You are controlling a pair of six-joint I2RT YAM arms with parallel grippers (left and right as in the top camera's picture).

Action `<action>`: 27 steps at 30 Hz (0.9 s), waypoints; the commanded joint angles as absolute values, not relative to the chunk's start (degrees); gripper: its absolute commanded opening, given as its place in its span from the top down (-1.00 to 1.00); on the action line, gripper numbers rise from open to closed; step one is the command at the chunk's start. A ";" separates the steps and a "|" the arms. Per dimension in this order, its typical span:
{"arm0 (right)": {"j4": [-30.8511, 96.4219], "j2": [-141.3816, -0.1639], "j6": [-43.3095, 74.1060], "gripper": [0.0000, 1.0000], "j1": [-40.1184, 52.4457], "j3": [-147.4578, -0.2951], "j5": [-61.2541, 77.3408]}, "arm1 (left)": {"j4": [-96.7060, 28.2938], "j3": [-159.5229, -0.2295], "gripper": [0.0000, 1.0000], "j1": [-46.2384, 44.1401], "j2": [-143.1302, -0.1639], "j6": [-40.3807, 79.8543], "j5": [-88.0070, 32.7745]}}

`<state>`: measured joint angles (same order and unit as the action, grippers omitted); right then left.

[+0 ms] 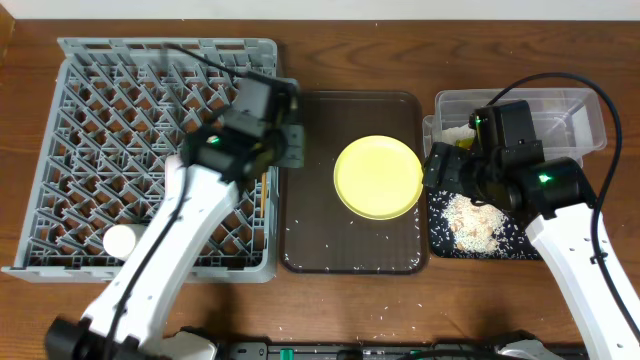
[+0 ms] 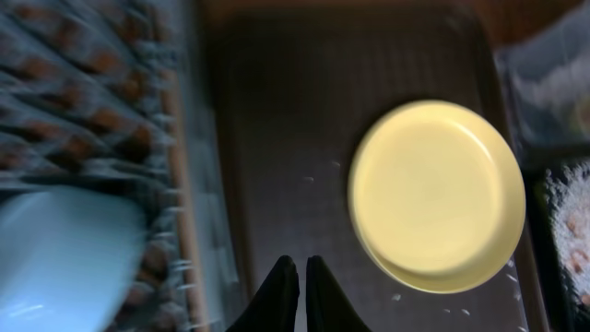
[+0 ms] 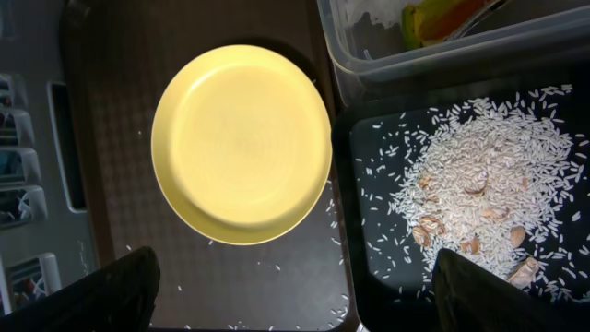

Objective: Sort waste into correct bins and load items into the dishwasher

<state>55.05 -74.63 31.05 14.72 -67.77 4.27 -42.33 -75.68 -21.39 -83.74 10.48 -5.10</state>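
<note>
- Step, as judged: dish loading. Yellow plate (image 1: 378, 177) not yet racked; it lies flat, right side up, mid-right on the brown serving tray (image 1: 350, 255), apart from the dish rack (image 1: 60, 120).
- Left jaws: pressed together, empty, over the serving tray's left side beside the rack edge.
- Right jaws: spread wide, empty, above the seam between serving tray and black tray (image 3: 373, 138).
- Plate: glossy, bare, with a shallow raised rim. Stray rice grains (image 3: 277, 267) lie around it.
- Next move likely needs open jaws pinching the rim, then tilting the plate between pegs.
- Rice pile (image 3: 479, 175) in black tray; snack wrapper (image 3: 438, 18) in clear tub (image 3: 350, 46).
</note>
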 commanded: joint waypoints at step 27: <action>55.05 -75.02 31.24 -0.85 14.66 -67.72 3.88 | -27.90 -75.70 0.36 -24.93 -119.31 17.91 -20.58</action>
<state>55.07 -74.63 31.05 14.74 -67.77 4.29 -27.99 -75.70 -23.99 -116.20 17.78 -19.86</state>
